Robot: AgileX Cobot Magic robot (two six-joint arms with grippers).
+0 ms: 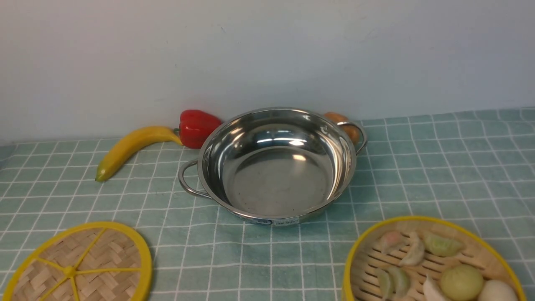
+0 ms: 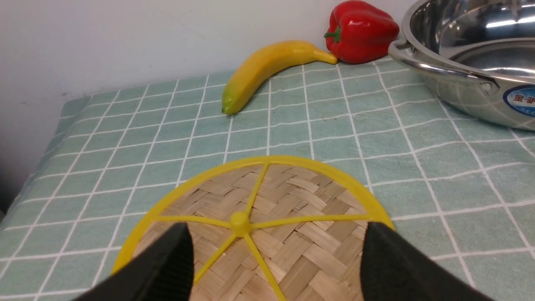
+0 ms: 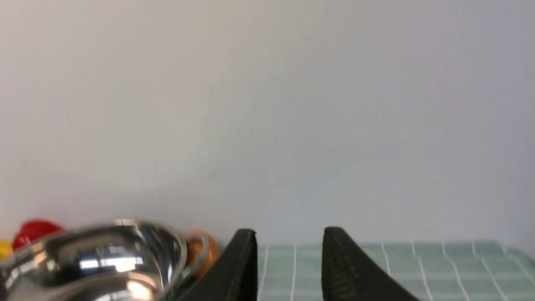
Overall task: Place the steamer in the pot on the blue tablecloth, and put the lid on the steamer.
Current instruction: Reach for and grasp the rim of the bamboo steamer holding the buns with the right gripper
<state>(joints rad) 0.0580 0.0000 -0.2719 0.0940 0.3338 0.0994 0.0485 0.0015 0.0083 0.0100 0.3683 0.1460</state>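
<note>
1. Since the steamer (image 1: 419,218) sits at the blue tablecloth's (image 1: 439,175) near right corner, the right gripper (image 3: 289,230), spread and empty, is likely nearer.
2. The pot (image 1: 276,184) lies beyond it, leftward.
3. On the near side of the lid (image 2: 301,196) hangs the left gripper (image 2: 276,225), spread.

Tablecloth (image 1: 439,167) pale teal, white grid; pot (image 1: 276,179) shiny steel; lid (image 1: 83,267) yellow rim, tan weave; pepper (image 1: 196,127) red; banana (image 1: 133,146) yellow.

Pot (image 1: 276,179) open above (pepper (image 1: 198,127), banana (image 1: 133,148) crowd left).

Left fingers (image 2: 167,267) black, wedge-shaped, blunt-tipped, right fingers (image 3: 347,271) black, perhaps ribbed inside
</note>
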